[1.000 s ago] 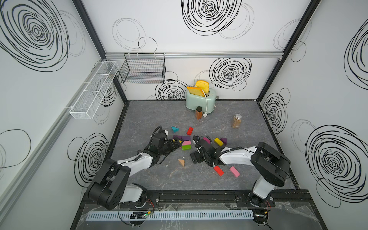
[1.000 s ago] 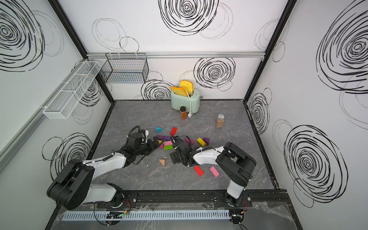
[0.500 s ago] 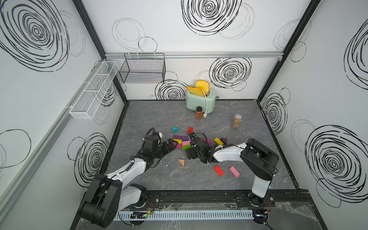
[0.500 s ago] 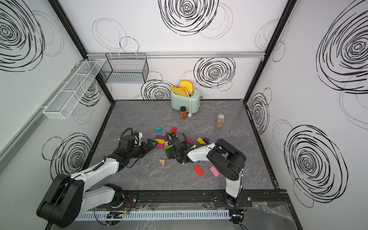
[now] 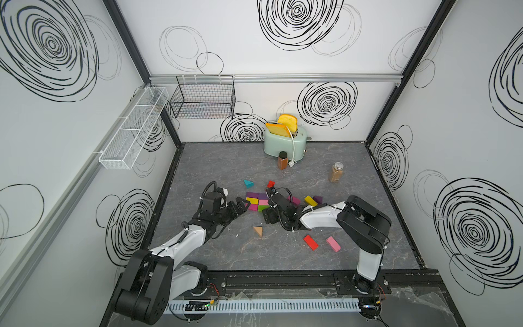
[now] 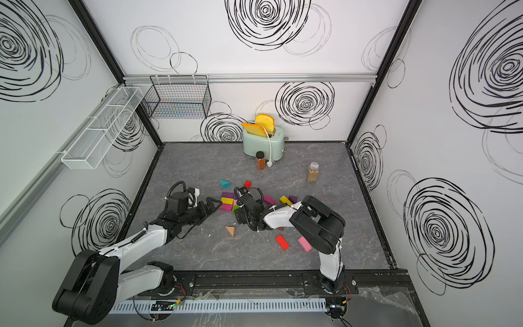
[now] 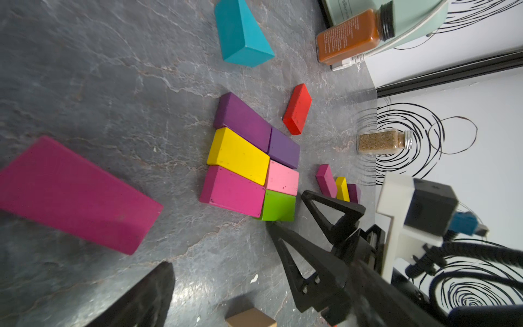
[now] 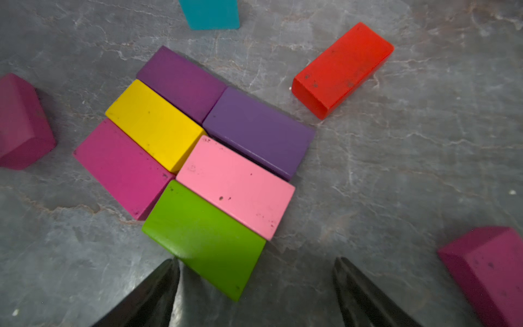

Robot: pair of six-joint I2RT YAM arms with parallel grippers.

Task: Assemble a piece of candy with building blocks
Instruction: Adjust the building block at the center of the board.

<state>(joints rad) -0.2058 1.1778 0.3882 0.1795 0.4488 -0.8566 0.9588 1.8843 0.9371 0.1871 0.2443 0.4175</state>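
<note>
Since a second ago the right arm has slid toward the left of the frame and pulled its elbow in. That puts the right claw [image 5: 267, 214] closer to the building blocks [image 5: 263, 202] in the middle of the table [image 5: 283, 260]. The left arm's shoulder has sunk lower in the frame, and the left claw [image 5: 242, 205] has drawn back to the left. The tan wedge [image 5: 258, 231], the red brick [image 5: 310, 242] at the lower right and the pink brick [image 5: 333, 244] beside it have not moved. Six of the blocks lie flat and pushed tight together in one patch, and the green block [image 8: 203, 237] is its lower right corner. In both top views the right claw is just below that corner, pointing left across the frame. Its two fingers are spread apart and hold nothing. The near corner of the green block sits just between the tips, and one fingertip [image 8: 169, 271] is right beside the green edge. The left claw is just left of the patch, spread wide, with nothing gripped that I can see. A magenta block [image 7: 70, 195] lies flat on the table close to that claw, apart from the patch. I cannot tell if it lies between the fingers.
</note>
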